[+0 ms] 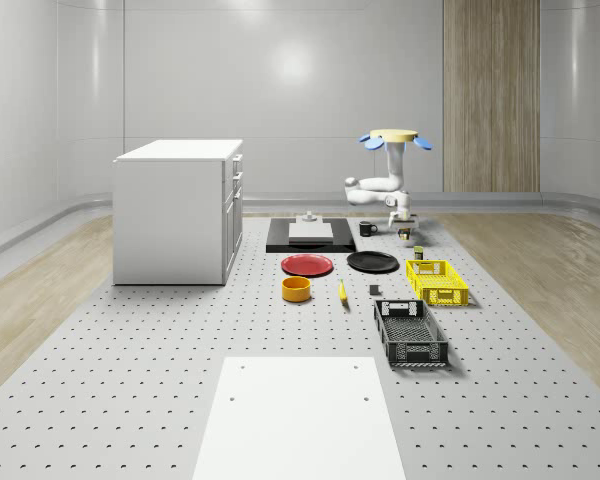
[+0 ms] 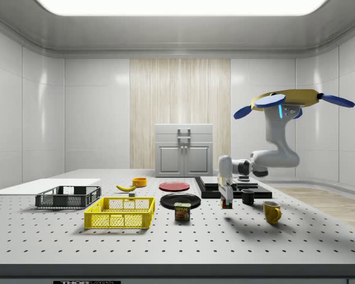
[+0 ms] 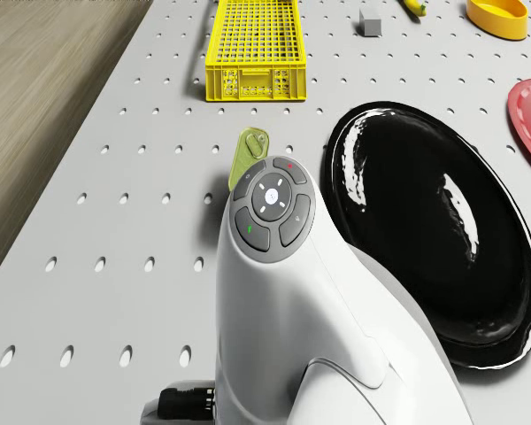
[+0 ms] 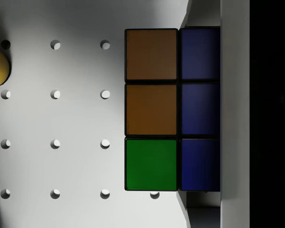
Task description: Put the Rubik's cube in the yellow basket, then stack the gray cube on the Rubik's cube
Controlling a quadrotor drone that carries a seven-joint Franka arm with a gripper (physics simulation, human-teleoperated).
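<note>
The Rubik's cube [image 4: 152,109] shows orange, green and blue squares and is held clear of the table. My gripper [image 4: 184,111] is shut on it, with a pale fingertip [image 4: 184,16] against each of two opposite sides. The gripper [image 2: 226,200] hangs straight down with the Rubik's cube [image 2: 225,204] at its tips. The drone [image 2: 293,100] hovers above the table's far right part in the whole-scene view, with the gripper [image 1: 404,228] below it. The yellow basket [image 1: 437,281] stands nearer the front. The small gray cube [image 1: 374,291] lies to its left.
A black plate [image 1: 372,262], red plate [image 1: 307,264], orange bowl [image 1: 296,288] and banana [image 1: 342,291] lie mid-table. A black basket [image 1: 410,333] stands in front of the yellow one. A can [image 2: 181,211], black mug [image 2: 248,196] and yellow mug [image 2: 272,211] stand near the gripper. A white cabinet [image 1: 180,210] stands at the left.
</note>
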